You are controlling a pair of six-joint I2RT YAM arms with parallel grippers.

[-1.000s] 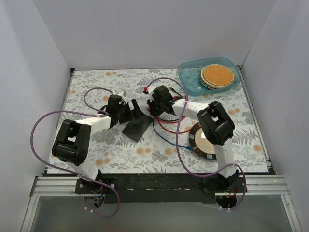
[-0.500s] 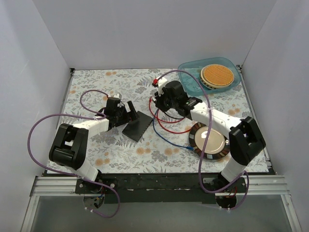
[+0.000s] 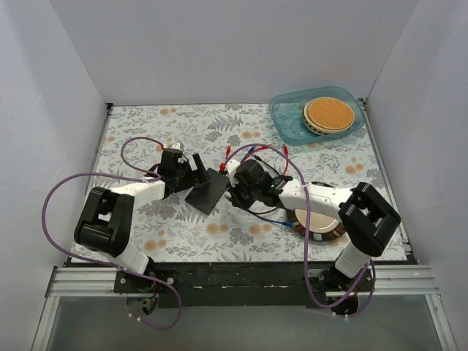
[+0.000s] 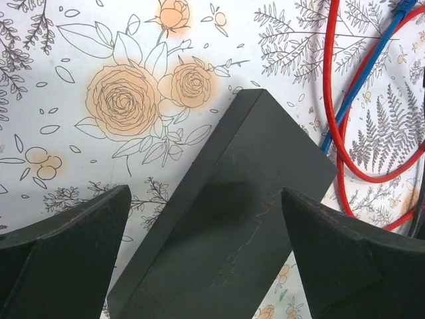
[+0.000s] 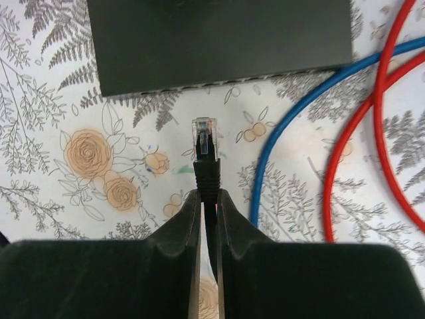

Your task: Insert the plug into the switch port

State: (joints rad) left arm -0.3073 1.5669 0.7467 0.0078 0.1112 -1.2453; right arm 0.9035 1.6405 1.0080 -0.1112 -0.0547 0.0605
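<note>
My right arm has swung back across the floral-print bench (image 3: 146, 238); the flat matte-black switch (image 5: 219, 40) now lies just ahead of it, with my left hand (image 4: 206, 199) spread wide either side; my right hand (image 5: 208, 199) pinches the cable behind the clear, ribbed plug (image 5: 204, 129); it faces a switch port (image 5: 219, 84), near, not yet in.

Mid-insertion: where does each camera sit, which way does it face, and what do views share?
Top external: above and behind the bases, looking down on the table; both arms, left gripper and right gripper show.
Left wrist: looks down on the switch between its own open fingers.
Right wrist: looks along its shut fingers at the plug, short of the switch ports.
Shared: all three show the switch; both wrist views, the red cable.
</note>
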